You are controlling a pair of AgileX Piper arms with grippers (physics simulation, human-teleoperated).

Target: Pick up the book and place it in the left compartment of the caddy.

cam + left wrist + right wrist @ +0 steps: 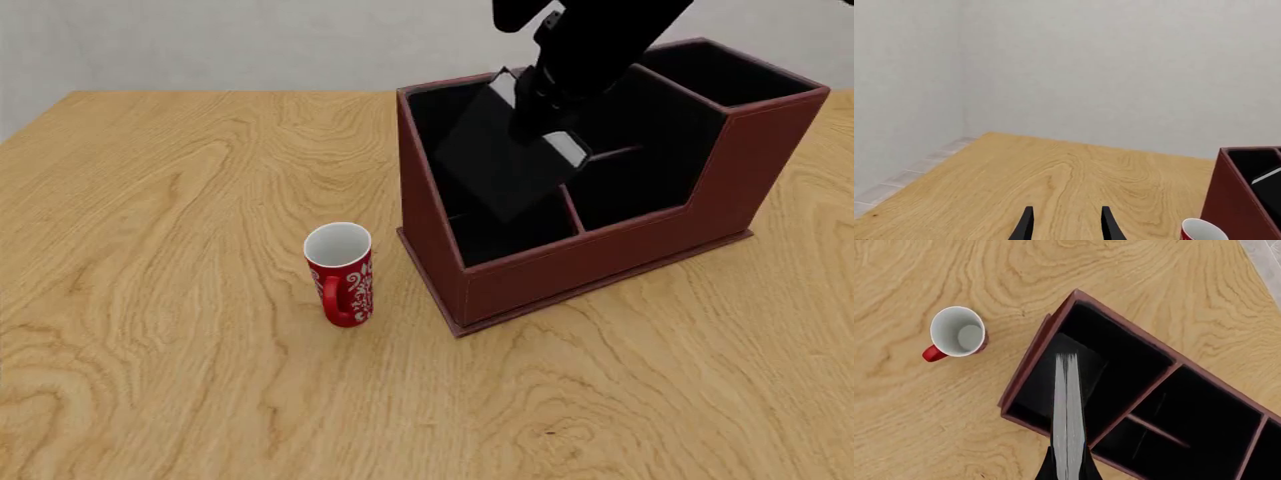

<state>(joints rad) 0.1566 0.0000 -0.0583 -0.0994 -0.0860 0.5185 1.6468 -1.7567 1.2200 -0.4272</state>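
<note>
- From the front camera I see my right gripper [541, 95] come in from about one o'clock, hanging over the caddy [587, 270]; its fingers are pinched onto the book [501, 160].
- The book is tilted, its lower corner dipping down toward seven o'clock, over and partly inside the left compartment [461, 215] and the divider next to it. I cannot tell whether it touches the floor of the slot.
- In the right wrist camera I look straight along the white page edges of the book [1067, 410], with the two dark fingertips [1047, 467] pressed against its covers. The black-lined left compartment [1121, 350] lies directly beneath the book.
- The caddy [1034, 360] sits on the table [160, 380] to the right of centre, its low front wall facing me and its raised end section at about two o'clock.
- A red mug [339, 272] with white patterning stands upright near the caddy's left end wall, at roughly nine o'clock from the caddy's front corner, apart from it. Its handle points toward six o'clock.
- My left gripper [1064, 225] does not show in the front camera. Through its wrist camera the two dark fingers are spread with bare wood between them, holding nothing. The mug's rim [1201, 230] and a corner of the caddy [1234, 200] show at the edge there.
</note>
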